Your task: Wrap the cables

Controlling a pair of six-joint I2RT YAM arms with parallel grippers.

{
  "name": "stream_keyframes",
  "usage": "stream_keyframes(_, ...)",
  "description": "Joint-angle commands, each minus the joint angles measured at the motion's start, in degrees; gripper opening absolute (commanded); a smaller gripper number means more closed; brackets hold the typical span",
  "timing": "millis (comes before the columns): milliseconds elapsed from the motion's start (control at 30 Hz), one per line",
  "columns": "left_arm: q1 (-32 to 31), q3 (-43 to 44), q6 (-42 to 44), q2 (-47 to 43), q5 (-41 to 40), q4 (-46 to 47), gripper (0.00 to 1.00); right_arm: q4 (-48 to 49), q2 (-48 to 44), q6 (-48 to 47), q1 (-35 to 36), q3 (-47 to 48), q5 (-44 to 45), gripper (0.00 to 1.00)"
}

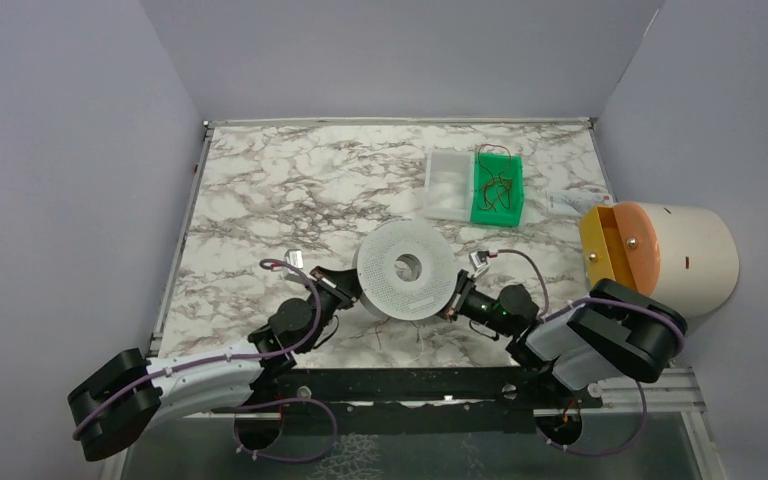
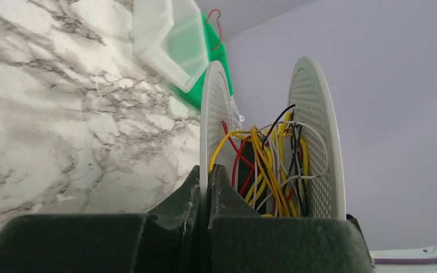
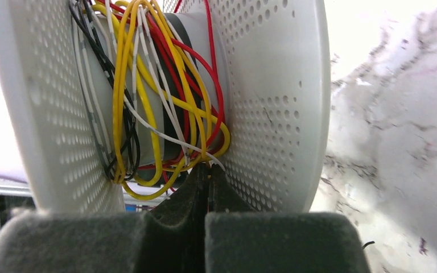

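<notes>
Yellow cables on spool, left gripper clamping spool, right gripper closed at cables

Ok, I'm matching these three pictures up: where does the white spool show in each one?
Top external: the spool, centre of the marbled table.
Left wrist: spool edge-on, right of centre.
Right wrist: spool edge-on, filling left and centre.
Shared landmark: that table, left in left wrist, right in right wrist.

The spool is white perforated plastic, matt and faintly translucent, and the cables on it wear smooth, glossy plastic sheathing. The desk has a smooth marble-patterned top, while the left claw looks dark, grainy and matt.
</notes>
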Motion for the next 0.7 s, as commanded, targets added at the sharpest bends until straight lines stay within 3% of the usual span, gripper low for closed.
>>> stream_keyframes(0,-0.49,-1.74,0.46,3.76,4.42,-3.25,0.00,4.77,4.68,-3.11,-0.02,-0.58,5.02,0.01)
stream_keyframes(200,-0.31,-1.99,-1.01,8.56,5.77,-3.08,0.00,8.96,12.30,-2.52,0.00,-0.98,7.36,0.01)
stream_keyframes(467,0.21,0.44,-0.94,19.42,8.99,-3.02,0.00,21.84,27.54,-0.40,-0.12,-2.53,9.46,0.01)
stream_keyframes(667,1.00,2.02,1.60,24.49,10.08,-2.98,0.00,21.93,29.49,-1.65,-0.30,-2.62,10.12,0.01)
